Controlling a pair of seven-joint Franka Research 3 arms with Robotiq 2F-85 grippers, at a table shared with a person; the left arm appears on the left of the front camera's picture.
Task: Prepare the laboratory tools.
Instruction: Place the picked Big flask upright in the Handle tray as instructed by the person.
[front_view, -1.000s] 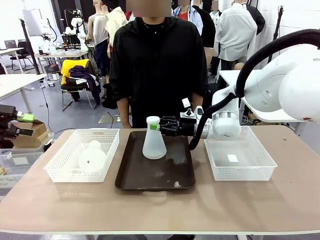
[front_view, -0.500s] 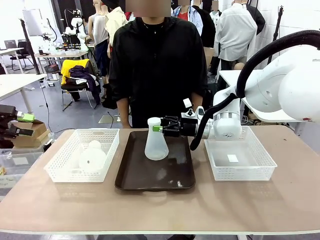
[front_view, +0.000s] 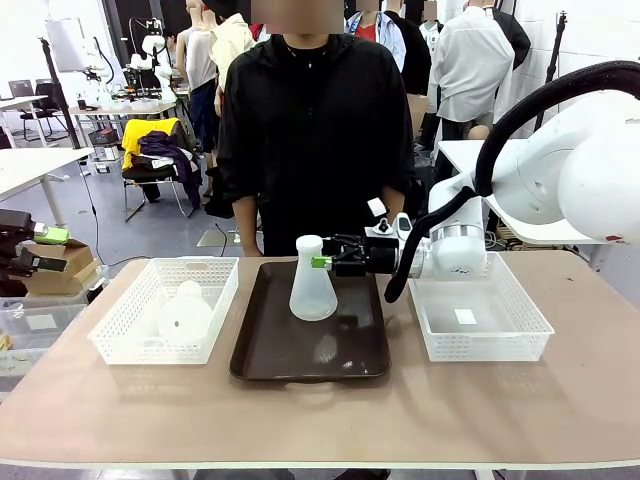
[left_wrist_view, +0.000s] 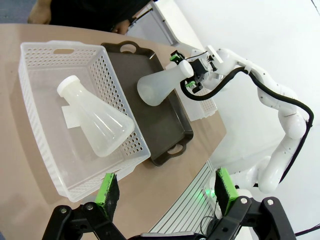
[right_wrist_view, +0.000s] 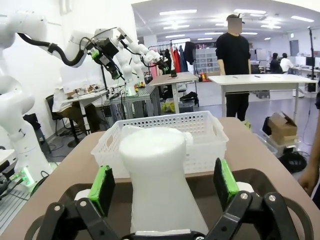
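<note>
One frosted-white flask (front_view: 313, 291) stands upright on the dark brown tray (front_view: 345, 352). My right gripper (front_view: 322, 262) is open at its neck, coming in from the right. In the right wrist view the flask's neck (right_wrist_view: 157, 170) sits between the green pads (right_wrist_view: 102, 190), with a gap on each side. A second flask (front_view: 185, 316) lies on its side in the left white basket (front_view: 120, 330). My left gripper (left_wrist_view: 166, 190) hangs open, high up to the left of that basket (left_wrist_view: 35, 55) and its lying flask (left_wrist_view: 97, 122), holding nothing. The left wrist view also has the upright flask (left_wrist_view: 159, 86) and the tray (left_wrist_view: 172, 130).
An empty white basket (front_view: 520, 325) with a small label in it stands to the right of the tray. A person in black stands at the far side of the table, just behind the tray. The front part of the table (front_view: 320, 420) is bare.
My right gripper has opened off the flask's neck and drawn back slightly to the right. The flask was shifted a little to the right and now stands on the tray by itself.
</note>
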